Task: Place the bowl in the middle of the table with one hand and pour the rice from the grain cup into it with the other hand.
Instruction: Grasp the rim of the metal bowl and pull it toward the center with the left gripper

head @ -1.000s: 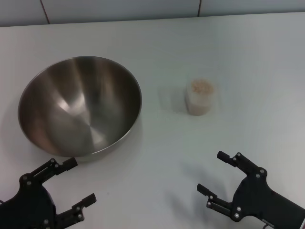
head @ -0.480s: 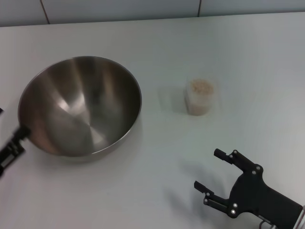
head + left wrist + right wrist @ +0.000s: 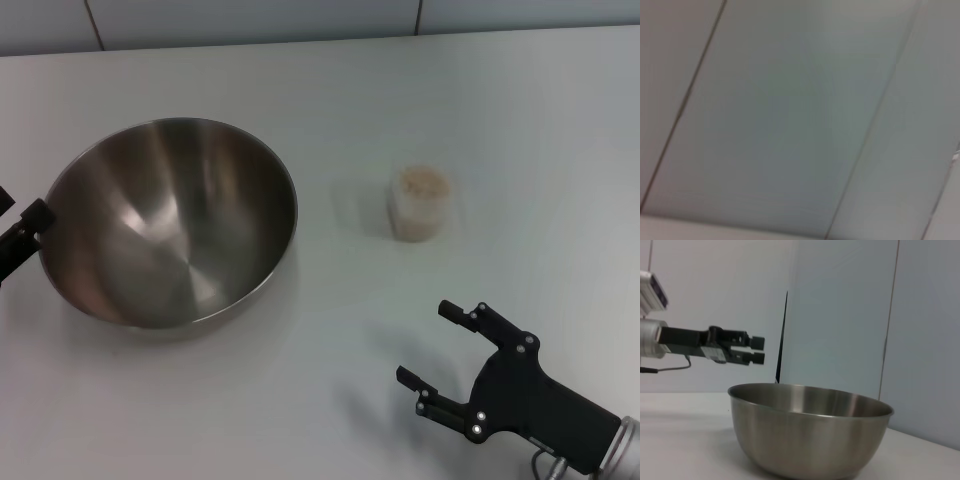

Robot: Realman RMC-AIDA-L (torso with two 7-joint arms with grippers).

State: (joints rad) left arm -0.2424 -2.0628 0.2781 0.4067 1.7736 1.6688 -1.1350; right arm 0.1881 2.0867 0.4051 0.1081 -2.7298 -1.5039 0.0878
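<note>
Right gripper (image 3: 440, 345) hovers low over the table (image 3: 330, 90) at the near right, its 2 fingers spread apart, holding nothing, well apart from the grain cup (image 3: 419, 203). Cup stands upright right of the bowl (image 3: 167, 222), rice (image 3: 422, 182) up to its top. Left gripper (image 3: 22, 240) sits at the bowl's left rim, just beside it; finger state cannot be told. Bowl sits left of table centre.

a pale tiled wall (image 3: 250, 20) runs along the top of the head view, split by thin dark seams. the same wall panels (image 3: 790, 120) fill the left wrist view, and stand behind everything in the right wrist view.
</note>
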